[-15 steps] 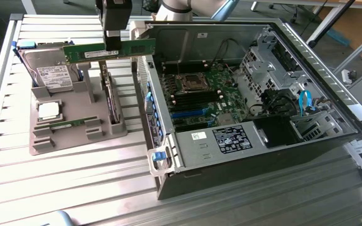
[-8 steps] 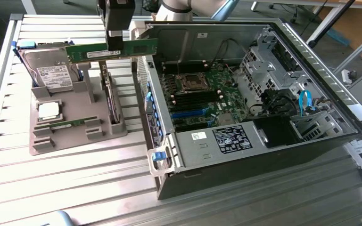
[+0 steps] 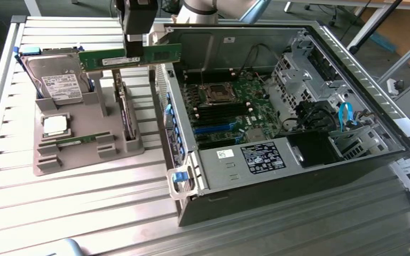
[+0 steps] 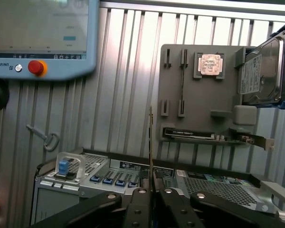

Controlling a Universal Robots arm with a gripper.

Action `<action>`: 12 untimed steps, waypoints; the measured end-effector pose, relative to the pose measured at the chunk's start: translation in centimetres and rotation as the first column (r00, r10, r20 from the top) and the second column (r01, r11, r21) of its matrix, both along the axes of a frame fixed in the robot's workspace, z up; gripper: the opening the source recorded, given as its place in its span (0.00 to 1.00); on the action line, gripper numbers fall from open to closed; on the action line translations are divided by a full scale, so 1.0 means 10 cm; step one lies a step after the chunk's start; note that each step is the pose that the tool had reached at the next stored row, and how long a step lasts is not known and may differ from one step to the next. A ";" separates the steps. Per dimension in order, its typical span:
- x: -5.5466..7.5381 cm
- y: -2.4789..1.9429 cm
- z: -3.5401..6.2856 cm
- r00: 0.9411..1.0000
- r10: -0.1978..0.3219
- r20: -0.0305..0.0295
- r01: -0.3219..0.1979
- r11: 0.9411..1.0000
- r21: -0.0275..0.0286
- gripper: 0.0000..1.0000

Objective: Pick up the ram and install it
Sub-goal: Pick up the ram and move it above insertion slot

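Over the ribbed metal desk [image 3: 77, 213], beside the open computer case [image 3: 276, 160], my claw [image 3: 136, 48] held the ram [image 3: 102, 60] aloft, pinched mid-length. It seemed light, stiff and fragile, best gripped by its flat faces.

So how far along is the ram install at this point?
Done: the ram is out of the grey holder tray and up in the air. In hand: the pincer is shut on it, holding it level above the tray, beside the open computer case. Left: the stick is not yet seated on the motherboard inside the case.
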State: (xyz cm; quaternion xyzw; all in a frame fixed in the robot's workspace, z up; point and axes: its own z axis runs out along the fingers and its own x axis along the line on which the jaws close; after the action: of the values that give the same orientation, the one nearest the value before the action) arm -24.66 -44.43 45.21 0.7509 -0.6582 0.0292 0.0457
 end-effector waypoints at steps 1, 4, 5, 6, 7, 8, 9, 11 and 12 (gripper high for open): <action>0.01 0.000 0.000 1.000 0.000 0.000 0.000 1.000 0.000 0.13; 0.02 0.000 -0.001 1.000 0.000 0.000 0.000 1.000 0.000 0.13; 0.03 0.000 -0.001 1.000 0.000 0.000 0.000 1.000 0.000 0.13; 0.04 0.000 -0.001 1.000 0.000 0.000 0.000 1.000 0.000 0.13; 0.05 0.000 -0.001 1.000 0.000 0.000 0.000 1.000 0.000 0.13; 0.05 0.000 0.000 1.000 0.000 0.000 0.000 1.000 0.000 0.13; 0.06 0.000 0.000 1.000 0.000 0.000 0.000 1.000 -0.001 0.13; 0.07 0.000 -0.001 1.000 0.000 0.000 0.000 1.000 -0.001 0.13; 0.08 0.000 -0.001 1.000 0.000 0.000 0.000 1.000 -0.001 0.13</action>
State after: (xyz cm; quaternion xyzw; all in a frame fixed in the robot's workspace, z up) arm -23.85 -44.43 45.20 0.7508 -0.6582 0.0295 0.0459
